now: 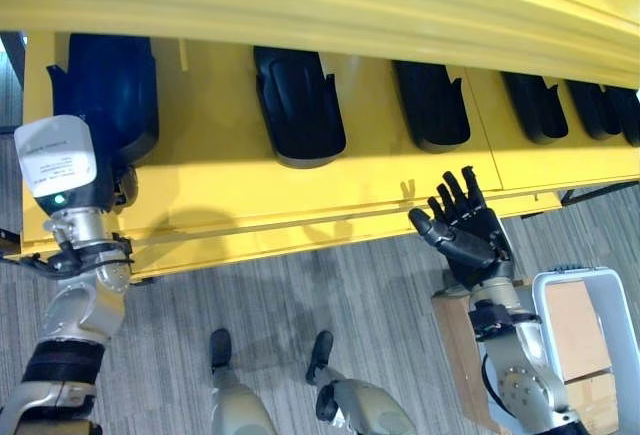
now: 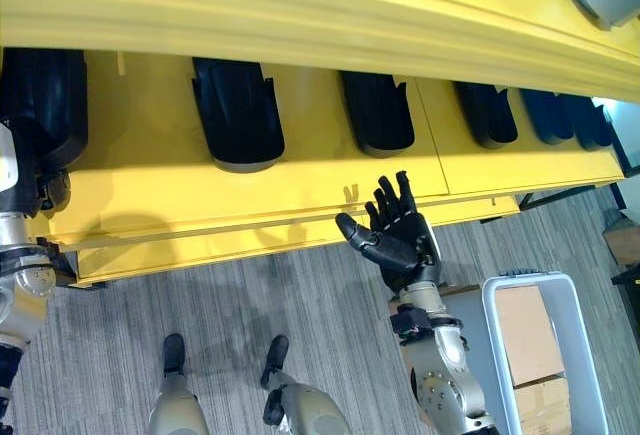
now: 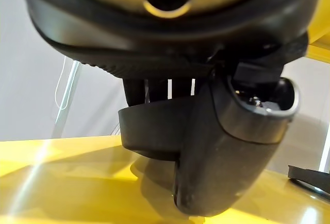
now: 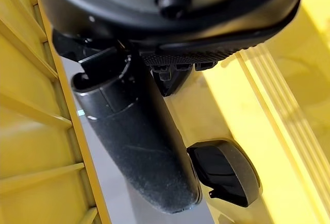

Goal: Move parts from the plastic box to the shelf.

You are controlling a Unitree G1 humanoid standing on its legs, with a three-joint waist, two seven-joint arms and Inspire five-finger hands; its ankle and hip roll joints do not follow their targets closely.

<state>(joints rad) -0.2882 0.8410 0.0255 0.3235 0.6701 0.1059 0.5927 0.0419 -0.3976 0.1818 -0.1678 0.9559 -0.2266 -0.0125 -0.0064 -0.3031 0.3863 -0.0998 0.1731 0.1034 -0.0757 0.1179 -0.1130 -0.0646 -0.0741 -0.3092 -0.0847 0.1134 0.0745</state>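
Yellow shelf point(image 1: 200, 185) carries a row of black parts point(image 1: 298, 105), left hand point(image 3: 206, 147) clamped on the leftmost part point(image 1: 110, 85), right hand point(image 2: 398, 240) spread empty at its front edge, plastic box point(image 2: 500, 325) holding cardboard point(image 2: 530, 345).

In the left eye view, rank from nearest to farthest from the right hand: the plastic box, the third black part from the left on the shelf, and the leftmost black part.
Measured from the right hand:
1. Third black part, just above the hand on the yellow shelf; the plastic box, lower right, is too close to call.
2. Leftmost black part, far left, by the left hand.
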